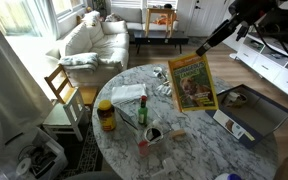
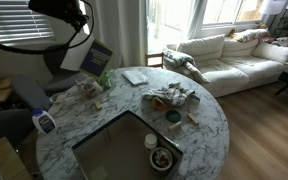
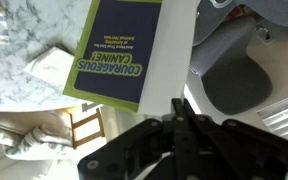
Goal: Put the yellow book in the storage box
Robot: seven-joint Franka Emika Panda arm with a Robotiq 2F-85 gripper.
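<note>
My gripper [image 1: 201,51] is shut on the top edge of the yellow book [image 1: 192,84] and holds it tilted in the air above the round marble table [image 1: 189,150]. The book's yellow front with its green-bordered picture faces the camera in an exterior view. In the wrist view its blue title page [image 3: 119,45] and the white inside of its front cover show, with the shut fingers [image 3: 177,112] on that cover. The grey-blue storage box [image 1: 254,112] lies open at the table's edge, beside and below the book. The book [image 2: 96,57], gripper [image 2: 78,29] and box [image 2: 26,95] also show in an exterior view.
A yellow-lidded jar [image 1: 106,115], a green bottle [image 1: 142,112], a red cup [image 1: 144,146] and white papers [image 1: 129,93] stand on the table. A wooden chair [image 1: 62,95] and a white sofa [image 1: 94,40] are behind it. A blue-capped bottle [image 2: 44,122] sits near the box.
</note>
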